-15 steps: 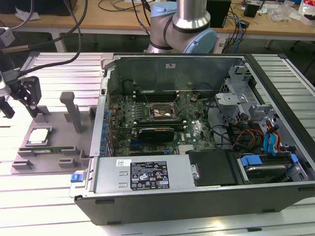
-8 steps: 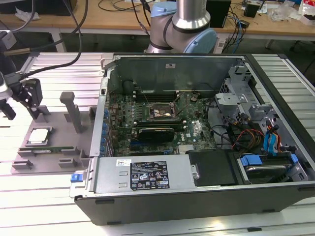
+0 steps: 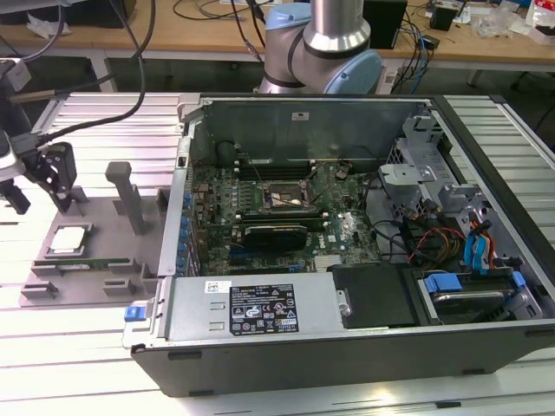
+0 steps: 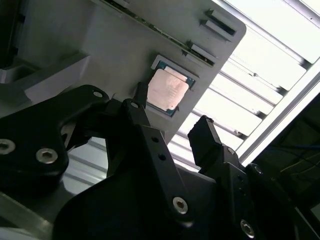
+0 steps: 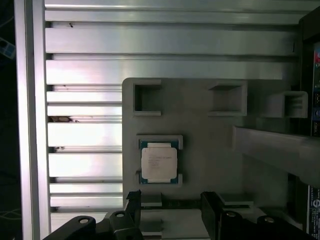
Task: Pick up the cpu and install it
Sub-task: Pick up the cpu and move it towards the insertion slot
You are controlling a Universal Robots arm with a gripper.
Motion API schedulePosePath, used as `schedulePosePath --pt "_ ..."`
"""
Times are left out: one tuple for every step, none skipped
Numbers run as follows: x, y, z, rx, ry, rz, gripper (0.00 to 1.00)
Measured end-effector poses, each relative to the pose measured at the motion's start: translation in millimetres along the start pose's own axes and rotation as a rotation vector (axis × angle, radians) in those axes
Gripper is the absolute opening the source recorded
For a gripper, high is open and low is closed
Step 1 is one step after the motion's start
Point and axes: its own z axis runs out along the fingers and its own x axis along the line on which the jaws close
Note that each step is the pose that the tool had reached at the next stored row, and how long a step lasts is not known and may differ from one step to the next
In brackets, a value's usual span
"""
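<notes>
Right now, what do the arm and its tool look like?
The arm is a silver metal tube with pale blue joint caps. The tool is matt black, with two angular fingers on linked bars, pinned with silver screw heads. In the exterior view, black cables run toward it.

robotics lab, opened computer case [image 3: 347, 260] on slatted aluminium table [image 3: 121, 113], cable-strewn workbench [image 3: 217, 26] behind

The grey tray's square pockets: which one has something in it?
The pocket holding the cpu, a shiny square chip, closest to the gripper; the other square pockets look empty.
</notes>
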Motion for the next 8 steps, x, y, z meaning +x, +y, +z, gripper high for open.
schedulePosePath --pt "0.0 0.0 1.0 0.0 0.0 0.0 0.6" --pt "0.1 0.1 1.6 0.0001 0.0001 0.0 0.6" --pt "0.1 0.1 2.2 0.0 0.0 0.0 0.6" --pt "0.1 0.1 2.6 0.0 0.0 0.0 0.6" --pt "0.1 0.2 3.1 0.0 0.0 0.0 0.6" --pt "0.1 0.2 3.5 0.0 0.0 0.0 0.6" --pt "0.1 0.2 4.1 0.0 0.0 0.0 0.6" --pt "0.1 0.2 4.4 0.0001 0.0 0.0 0.6"
